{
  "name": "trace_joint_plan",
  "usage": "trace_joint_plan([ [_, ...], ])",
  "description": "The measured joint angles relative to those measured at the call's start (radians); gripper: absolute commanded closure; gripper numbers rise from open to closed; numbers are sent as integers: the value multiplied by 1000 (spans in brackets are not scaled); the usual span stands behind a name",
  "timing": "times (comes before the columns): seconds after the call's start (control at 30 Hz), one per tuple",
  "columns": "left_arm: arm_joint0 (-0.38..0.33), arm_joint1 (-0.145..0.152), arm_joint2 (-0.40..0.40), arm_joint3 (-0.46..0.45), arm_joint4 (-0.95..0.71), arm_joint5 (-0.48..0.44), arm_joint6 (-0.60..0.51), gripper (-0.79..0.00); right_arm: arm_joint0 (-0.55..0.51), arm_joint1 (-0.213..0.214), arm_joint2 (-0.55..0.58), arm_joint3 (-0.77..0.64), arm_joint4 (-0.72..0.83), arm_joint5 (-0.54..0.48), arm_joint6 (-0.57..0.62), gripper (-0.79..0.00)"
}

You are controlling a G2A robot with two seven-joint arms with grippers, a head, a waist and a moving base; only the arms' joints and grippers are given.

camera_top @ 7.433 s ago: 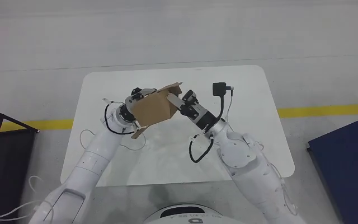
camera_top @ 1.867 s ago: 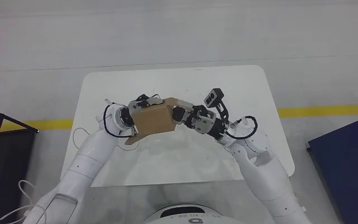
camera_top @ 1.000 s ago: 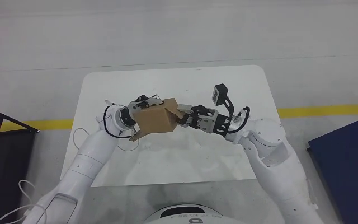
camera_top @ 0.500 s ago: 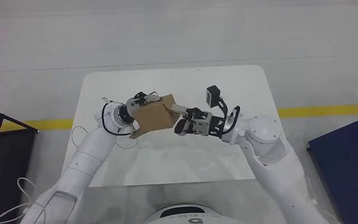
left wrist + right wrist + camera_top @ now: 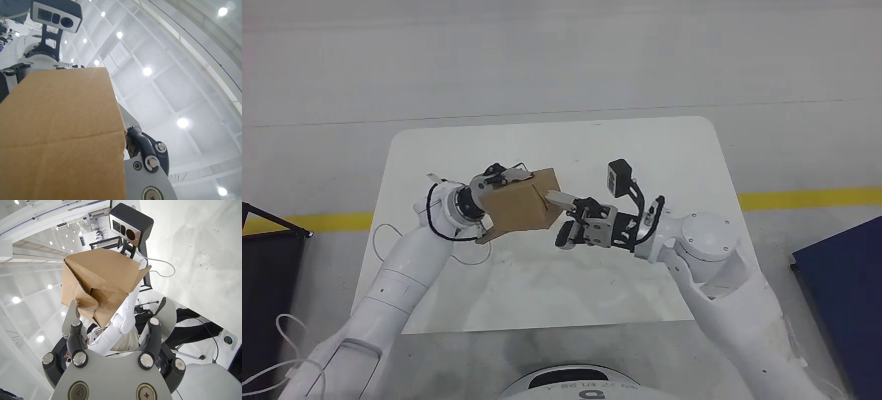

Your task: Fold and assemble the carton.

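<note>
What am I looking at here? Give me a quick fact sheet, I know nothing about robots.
carton: brown cardboard, partly folded, held over the white table
left hand: shut on the carton's side
right hand: open at the carton's far end, one finger against the end flap
end flap: crumpled, not yet closed flat
</note>
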Motion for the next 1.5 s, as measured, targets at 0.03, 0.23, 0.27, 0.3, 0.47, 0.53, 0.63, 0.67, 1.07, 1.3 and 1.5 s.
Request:
trace_joint_plan([
  [0.03,1,0,1,0,0,-1,0,0,-2,0,-2,2,3,-4,-2,-646],
  [0.23,7,-3,9,-2,3,-3,-3,0,-12,2,-7,5,20,-38,-20,-551],
  [0.27,8,-4,11,-3,2,-3,-3,0,-14,2,-8,5,23,-43,-24,-529],
  [0.3,10,-4,12,-3,2,-3,-3,0,-15,2,-9,5,24,-47,-26,-514],
  [0.47,14,-6,14,1,-2,-8,-8,0,-25,3,-16,5,33,-64,-40,-385],
  [0.53,15,-6,13,2,-3,-10,-10,0,-27,4,-20,7,36,-67,-43,-372],
  [0.63,16,-6,12,3,-4,-11,-11,0,-26,5,-25,9,39,-69,-45,-336],
  [0.67,16,-5,12,4,-5,-11,-11,0,-25,5,-26,10,40,-70,-46,-329],
  [1.07,10,-4,12,10,-20,-8,-8,0,0,6,-47,26,59,-67,-61,-299],
  [1.3,0,-5,24,20,-29,-8,-8,0,24,4,-70,45,70,-69,-67,-342],
  [1.5,-6,-5,30,26,-31,-10,-10,0,45,2,-87,64,80,-67,-67,-376],
])
